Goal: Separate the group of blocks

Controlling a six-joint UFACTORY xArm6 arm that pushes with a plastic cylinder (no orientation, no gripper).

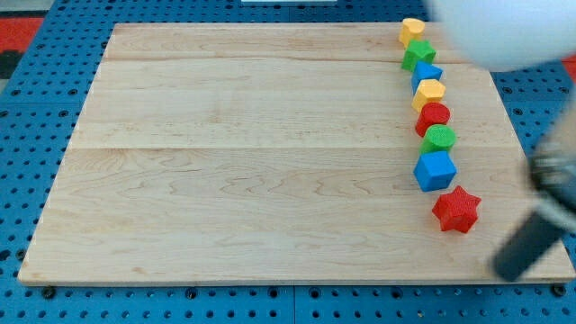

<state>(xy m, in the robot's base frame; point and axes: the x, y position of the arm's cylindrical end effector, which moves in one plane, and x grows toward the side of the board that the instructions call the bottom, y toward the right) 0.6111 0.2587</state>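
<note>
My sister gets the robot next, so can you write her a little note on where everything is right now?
My tip: near the view's bottom right, off the line of blocks, below and right of the red star, touching nothing.
Blocks: eight in a close column down the board's right side. From the top: yellow block, green star, blue block, yellow hexagon, red block, green block, blue cube, red star.
Done: no separating shows yet; only the red star sits slightly apart.
Left: push the blocks away from one another.
</note>
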